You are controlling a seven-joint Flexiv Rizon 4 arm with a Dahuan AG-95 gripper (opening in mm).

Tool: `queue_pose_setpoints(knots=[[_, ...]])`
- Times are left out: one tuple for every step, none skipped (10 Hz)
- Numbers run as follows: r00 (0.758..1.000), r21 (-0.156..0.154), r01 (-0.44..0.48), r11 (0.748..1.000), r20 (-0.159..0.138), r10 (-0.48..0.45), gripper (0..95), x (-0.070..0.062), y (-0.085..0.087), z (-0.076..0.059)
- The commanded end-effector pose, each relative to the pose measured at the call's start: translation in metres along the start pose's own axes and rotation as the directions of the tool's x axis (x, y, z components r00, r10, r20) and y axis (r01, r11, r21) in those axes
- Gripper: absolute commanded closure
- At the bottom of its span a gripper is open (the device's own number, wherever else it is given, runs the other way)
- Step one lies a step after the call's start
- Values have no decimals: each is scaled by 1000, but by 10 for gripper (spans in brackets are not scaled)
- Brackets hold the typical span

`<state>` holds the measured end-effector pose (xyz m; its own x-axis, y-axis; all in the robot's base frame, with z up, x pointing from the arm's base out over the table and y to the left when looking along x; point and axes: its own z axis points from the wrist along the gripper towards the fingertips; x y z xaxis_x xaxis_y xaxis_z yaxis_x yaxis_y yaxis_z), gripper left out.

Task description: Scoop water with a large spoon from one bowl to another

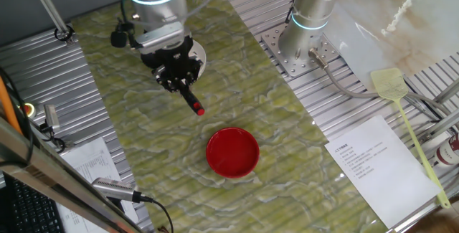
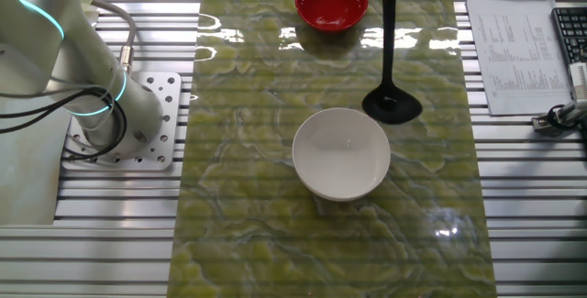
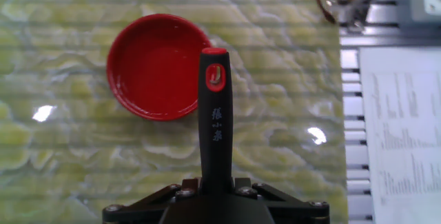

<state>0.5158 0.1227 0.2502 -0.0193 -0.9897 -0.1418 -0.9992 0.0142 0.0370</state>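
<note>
My gripper (image 1: 177, 72) is shut on the handle of the black ladle (image 2: 389, 41). In the hand view the handle (image 3: 215, 127) rises from between the jaws, its red tip (image 3: 215, 53) overlapping the rim of the red bowl (image 3: 155, 65). The ladle's round scoop (image 2: 393, 105) is low over the mat, just right of the white bowl (image 2: 341, 151) and outside it; I cannot tell if it touches the mat. The red bowl (image 2: 331, 0) stands apart at the far end and also shows in both fixed views (image 1: 232, 152). In one of them my hand mostly hides the white bowl (image 1: 199, 51).
The green marbled mat (image 2: 248, 151) covers the table's middle. The arm's base (image 1: 305, 43) stands beside it. A printed sheet (image 1: 373, 165) and a yellow fly swatter (image 1: 401, 107) lie on the metal slats on one side. A keyboard (image 2: 570, 23) and papers (image 2: 509, 41) are near the mat's edge.
</note>
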Motion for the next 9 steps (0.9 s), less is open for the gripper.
queue_pose_setpoints(knots=[[983,44,-184,982,-11,185,950,13,8,3],[987,39,-158,987,-12,159,950,27,12,3],[990,37,-139,990,-17,140,950,39,16,3],[993,37,-113,993,-18,113,950,48,17,4],[997,37,-69,997,-18,70,950,60,15,6],[998,37,-57,998,-17,58,950,64,15,8],[999,36,-43,998,-5,44,950,75,13,11],[999,36,-32,999,5,31,950,81,12,14],[999,35,-27,999,35,25,950,84,11,18]])
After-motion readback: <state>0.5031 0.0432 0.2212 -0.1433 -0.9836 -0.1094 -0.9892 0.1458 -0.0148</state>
